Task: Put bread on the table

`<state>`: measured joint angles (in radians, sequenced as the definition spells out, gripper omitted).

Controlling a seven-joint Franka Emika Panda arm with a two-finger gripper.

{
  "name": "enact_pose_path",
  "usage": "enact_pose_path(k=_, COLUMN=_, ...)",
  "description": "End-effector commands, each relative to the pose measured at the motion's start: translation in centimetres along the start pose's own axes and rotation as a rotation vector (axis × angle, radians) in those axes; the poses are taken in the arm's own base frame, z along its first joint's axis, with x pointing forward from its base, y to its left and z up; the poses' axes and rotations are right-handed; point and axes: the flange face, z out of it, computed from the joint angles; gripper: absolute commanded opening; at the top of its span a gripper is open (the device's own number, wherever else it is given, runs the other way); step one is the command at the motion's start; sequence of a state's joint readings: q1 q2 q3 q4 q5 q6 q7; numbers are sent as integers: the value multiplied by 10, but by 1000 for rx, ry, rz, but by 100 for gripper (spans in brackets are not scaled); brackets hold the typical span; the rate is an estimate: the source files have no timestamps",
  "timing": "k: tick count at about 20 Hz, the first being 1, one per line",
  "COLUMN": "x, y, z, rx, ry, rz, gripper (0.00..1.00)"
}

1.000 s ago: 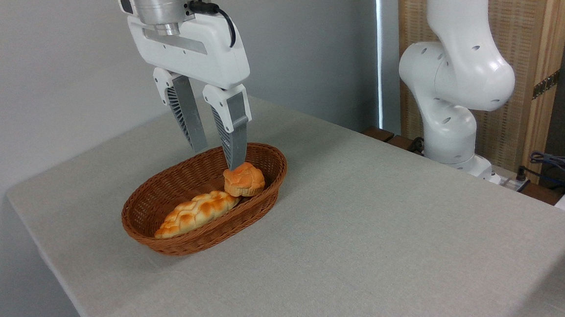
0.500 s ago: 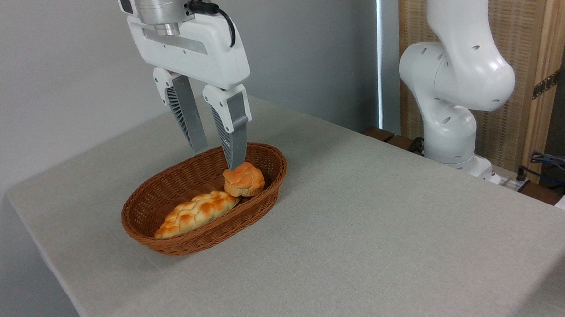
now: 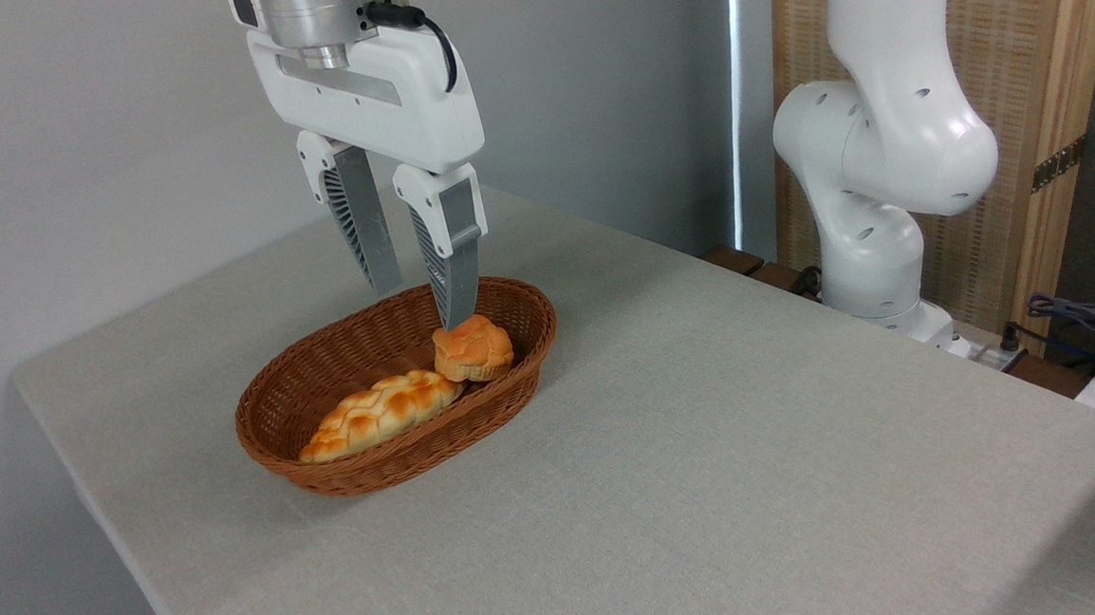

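Grey cloth covers the table (image 3: pixel 711 488) across most of the frame. Left of centre sits a brown wicker basket (image 3: pixel 328 454), a pale braided loaf (image 3: pixel 378 413) lying along its near side. Just right of the loaf, the bread (image 3: pixel 472 348) rests in the basket's right end. Above, the tool (image 3: pixel 419 304) hangs with fingers apart, grasping nothing, one fingertip just over the bread. The white robot arm (image 3: pixel 880 154) stands at upper right.

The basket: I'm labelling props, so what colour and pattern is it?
Reddish-brown woven wicker basket, seen in the fixed camera view.
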<state>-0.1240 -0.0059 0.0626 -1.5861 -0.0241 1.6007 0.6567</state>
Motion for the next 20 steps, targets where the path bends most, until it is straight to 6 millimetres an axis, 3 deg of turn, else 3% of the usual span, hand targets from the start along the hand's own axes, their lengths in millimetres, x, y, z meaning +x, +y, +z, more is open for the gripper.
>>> enact_pose_path(k=1, x=-3, y=0, z=-6, rx=-23, ry=4, rz=-3, gripper=100)
enact_pose_path(k=12, x=-7, y=5, z=-13, rx=-7, ry=28, rz=0, gripper=100)
enact_pose_path(k=17, x=-16, y=17, z=-3, rx=-9, ry=98, rz=12, gripper=100)
enact_pose_path(k=20, x=-19, y=36, z=12, rx=-14, ry=100, rz=104, gripper=100)
